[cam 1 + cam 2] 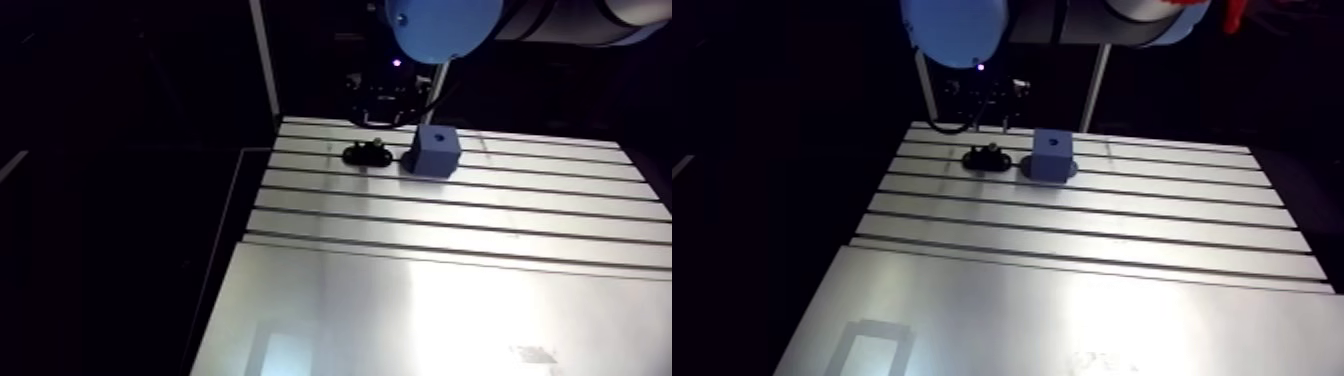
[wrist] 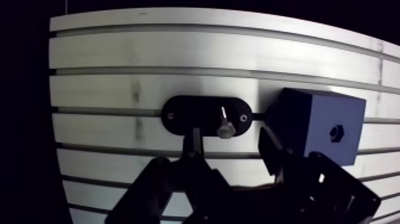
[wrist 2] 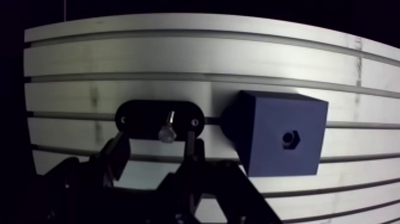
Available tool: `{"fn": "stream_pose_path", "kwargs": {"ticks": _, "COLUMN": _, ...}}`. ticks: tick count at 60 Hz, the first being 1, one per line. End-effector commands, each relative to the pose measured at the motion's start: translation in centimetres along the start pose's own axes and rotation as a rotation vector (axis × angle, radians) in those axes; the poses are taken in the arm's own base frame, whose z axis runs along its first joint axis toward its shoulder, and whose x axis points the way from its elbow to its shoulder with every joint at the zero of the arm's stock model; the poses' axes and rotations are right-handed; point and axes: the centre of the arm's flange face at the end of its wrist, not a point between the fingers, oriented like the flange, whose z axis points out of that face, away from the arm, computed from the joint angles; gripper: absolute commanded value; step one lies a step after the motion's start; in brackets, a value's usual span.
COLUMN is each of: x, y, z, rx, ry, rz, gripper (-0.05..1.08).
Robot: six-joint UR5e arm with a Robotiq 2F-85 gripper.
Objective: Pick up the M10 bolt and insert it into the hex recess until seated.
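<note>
In the wrist view your gripper point(image 2: 231, 143) is released. Its two fingers point(image 2: 194, 143) stand apart with nothing pressed between them. Just ahead of them, in line with the gap, the M10 bolt point(image 2: 224, 126) sits on a black oval holder point(image 2: 184, 116). Its head is toward the gripper and its thin shank points away. It stands roughly upright. Neither finger touches it. Just beside the holder is the blue block point(image 2: 309, 119), with the hex recess point(image 2: 337, 132) in the face turned toward the gripper. Holder and block rest on the slotted table point(image 2: 149, 53).

In the arm view you find holder and block at the table's far end, the block just right of the holder. The gripper hangs above them at the far edge.
</note>
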Motion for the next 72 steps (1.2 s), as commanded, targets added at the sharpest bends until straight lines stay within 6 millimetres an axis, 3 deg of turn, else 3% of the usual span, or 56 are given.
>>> {"fn": "stream_pose_path", "kwargs": {"ticks": 1, "x": 0.0, "y": 0.0, "z": 0.7, "rx": 0.000, "ry": -0.008, "rz": -0.002, "gripper": 0.43}}
{"fn": "stream_pose_path", "kwargs": {"ticks": 72, "x": -0.4, "y": 0.0, "z": 3.3, "rx": -0.006, "ry": -0.050, "rz": -0.015, "gripper": 0.45}}
